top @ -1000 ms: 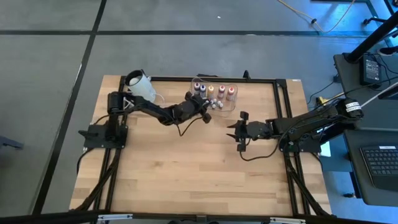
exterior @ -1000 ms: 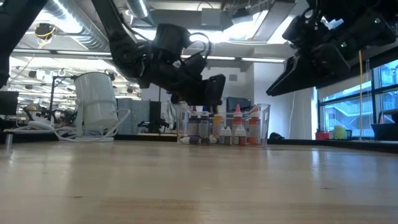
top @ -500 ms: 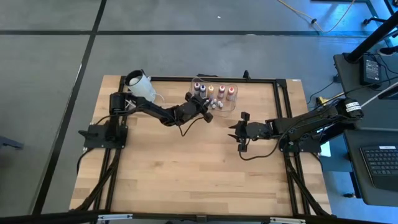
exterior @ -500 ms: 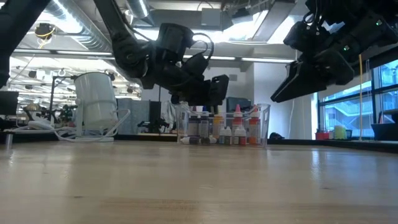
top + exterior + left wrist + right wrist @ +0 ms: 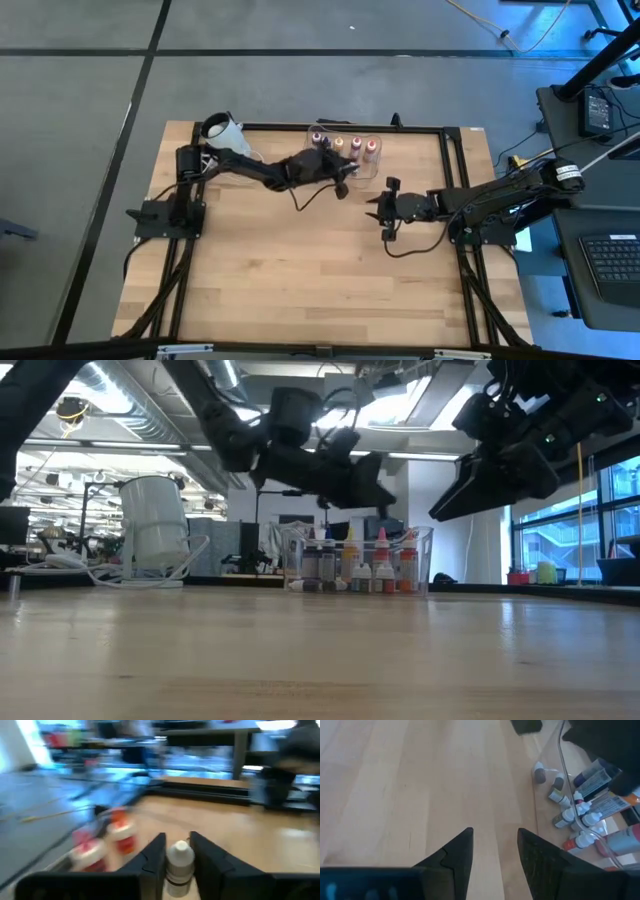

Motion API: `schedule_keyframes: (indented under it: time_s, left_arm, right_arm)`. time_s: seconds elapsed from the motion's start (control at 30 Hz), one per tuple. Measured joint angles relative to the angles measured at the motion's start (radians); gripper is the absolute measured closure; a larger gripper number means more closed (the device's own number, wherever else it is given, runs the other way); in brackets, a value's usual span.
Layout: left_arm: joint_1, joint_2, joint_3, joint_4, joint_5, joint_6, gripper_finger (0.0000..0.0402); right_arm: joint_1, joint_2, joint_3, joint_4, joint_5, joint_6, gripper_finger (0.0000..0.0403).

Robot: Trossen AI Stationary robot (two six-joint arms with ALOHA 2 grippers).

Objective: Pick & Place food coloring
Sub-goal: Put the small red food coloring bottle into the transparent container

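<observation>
— While the room shows ceiling pipes and windows, what's on the wooden worktop [image 5: 300,260]?
— Food coloring [image 5: 345,146] in a clear tub [image 5: 425,560] by the far edge.
— Grippers?
— Left gripper [image 5: 177,851] pinches one small bottle [image 5: 179,862]; right gripper [image 5: 495,842] spread, empty.

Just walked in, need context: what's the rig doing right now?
The left gripper is shut on a small white-capped bottle of food coloring, raised above the clear tub at the table's far edge. More bottles stand in the tub. The right gripper hangs open over bare wood to the tub's right, holding nothing. A white cup sits at the far left corner.
</observation>
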Motion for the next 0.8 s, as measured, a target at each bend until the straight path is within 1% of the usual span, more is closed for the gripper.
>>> schedule_keyframes:
  time_s: [0.03,0.07,0.2,0.3,0.47,0.57,0.7,0.73,0.8]
  left_arm:
    - [0.01,0.0,0.024,-0.036,0.05,0.006,0.0332]
    - [0.021,0.0,0.046,-0.075,0.079,0.003,0.0332]
    - [0.065,0.003,0.101,-0.203,0.088,-0.055,0.0332]
    - [0.077,0.021,0.102,-0.212,0.09,-0.07,0.0332]
    - [0.069,0.071,0.102,-0.181,0.08,-0.092,0.0332]
    - [0.065,0.082,0.101,-0.191,0.031,-0.073,0.0333]
    - [0.051,0.081,0.101,-0.201,0.011,-0.068,0.0333]
    - [0.046,0.08,0.101,-0.203,-0.011,-0.068,0.0333]
    - [0.034,0.068,0.101,-0.24,-0.09,-0.066,0.0333]
  right_arm:
    - [-0.002,0.0,0.0,0.0,0.0,-0.001,0.0247]
    - [-0.005,0.0,0.0,-0.001,0.0,-0.001,0.0247]
    - [-0.008,0.0,0.0,-0.006,0.0,-0.004,0.0247]
    - [-0.008,0.0,0.0,-0.013,0.0,-0.009,0.0247]
    - [-0.008,0.0,0.0,-0.017,0.0,-0.023,0.0247]
    - [-0.008,0.0,0.0,-0.03,0.0,-0.023,0.0247]
    - [-0.008,0.0,0.0,-0.034,-0.001,-0.022,0.0247]
    - [-0.008,0.0,0.0,-0.034,0.0,-0.021,0.0247]
    - [-0.008,0.0,0.0,-0.034,0.0,-0.021,0.0247]
